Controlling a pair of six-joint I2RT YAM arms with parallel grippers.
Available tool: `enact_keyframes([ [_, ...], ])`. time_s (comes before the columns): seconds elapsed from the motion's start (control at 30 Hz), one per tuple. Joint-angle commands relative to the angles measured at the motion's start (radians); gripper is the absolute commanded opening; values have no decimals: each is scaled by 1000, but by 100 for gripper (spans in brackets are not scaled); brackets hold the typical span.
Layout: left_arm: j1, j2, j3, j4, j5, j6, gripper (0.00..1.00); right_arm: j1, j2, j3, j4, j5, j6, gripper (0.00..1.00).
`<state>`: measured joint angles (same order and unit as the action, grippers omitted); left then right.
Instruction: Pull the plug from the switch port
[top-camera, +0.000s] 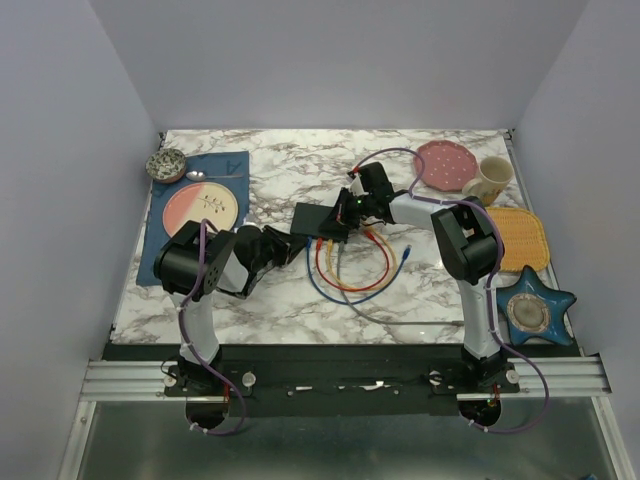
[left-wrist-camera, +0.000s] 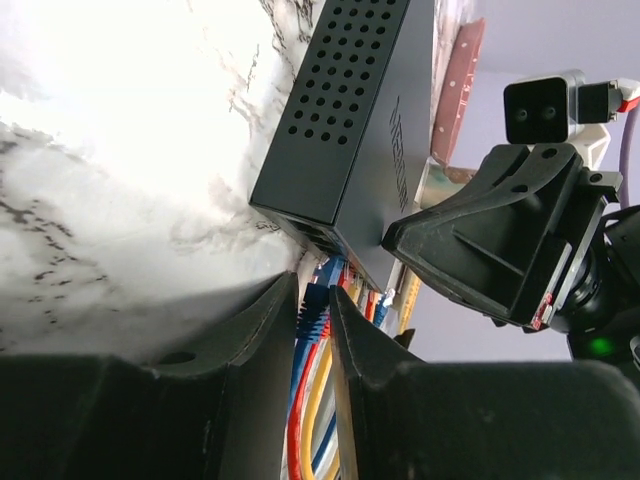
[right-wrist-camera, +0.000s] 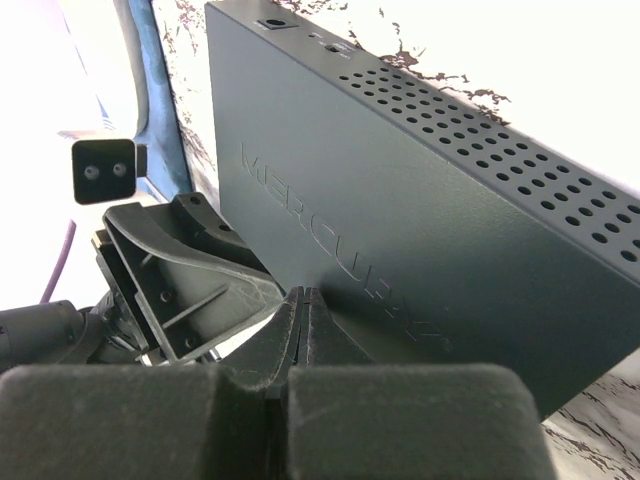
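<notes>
The switch is a flat black box in the middle of the marble table, with vent holes on its side and raised lettering on top. Blue, red and yellow cables run from the sockets on its near edge. My left gripper is part open around the ribbed blue plug just in front of the sockets. My right gripper is shut and empty, with its tips on the switch's top face. In the top view it sits at the switch's right end.
A pink plate, a cup and a yellow mat are at the back right, and a blue star dish at the near right. A blue placemat with a plate and a small bowl are at the left.
</notes>
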<state>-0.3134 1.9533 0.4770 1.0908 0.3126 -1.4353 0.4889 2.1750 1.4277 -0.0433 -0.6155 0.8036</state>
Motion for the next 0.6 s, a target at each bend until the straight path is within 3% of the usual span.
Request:
enact_keyframes([
  [0.0,7,-43,29,-121,-59,15,37,-3,40,-16,-30,36,-4,1],
  [0.27,-3,-67,54,-166,-67,36,48,-3,39,-18,-32,37,-6,1],
  [0.57,-21,-62,92,-241,-70,76,48,-3,43,-15,-29,36,-1,1],
])
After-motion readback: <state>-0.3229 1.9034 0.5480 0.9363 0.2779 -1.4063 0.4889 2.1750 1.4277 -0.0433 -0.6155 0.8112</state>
